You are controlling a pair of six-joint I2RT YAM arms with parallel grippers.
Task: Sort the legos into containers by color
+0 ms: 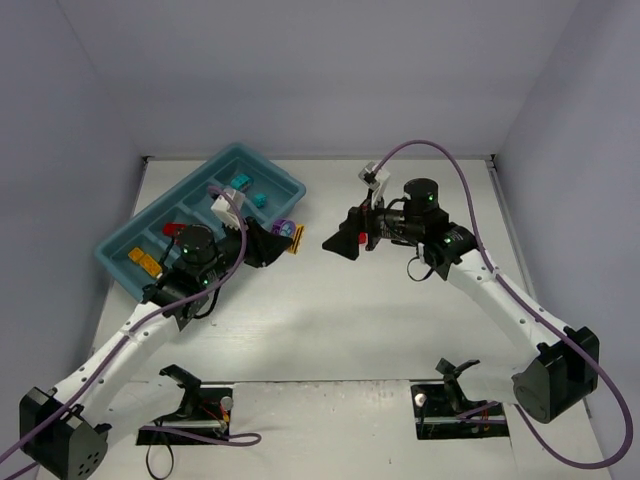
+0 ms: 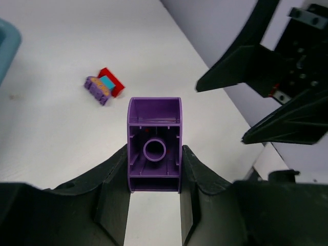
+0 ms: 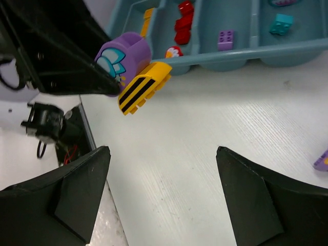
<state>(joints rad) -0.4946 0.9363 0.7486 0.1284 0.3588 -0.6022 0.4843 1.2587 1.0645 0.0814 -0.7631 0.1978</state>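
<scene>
My left gripper is shut on a purple lego, held just right of the teal tray. A yellow black-striped piece sticks out at the lego's far end. My right gripper faces it from the right, open and holding nothing, above bare table. The tray's containers hold orange, red, purple and teal legos. A small purple, teal and red cluster lies on the table beyond the left gripper.
Grey walls close in the table at the back and both sides. A purple piece shows at the right edge of the right wrist view. Two black stands sit at the near edge by the arm bases.
</scene>
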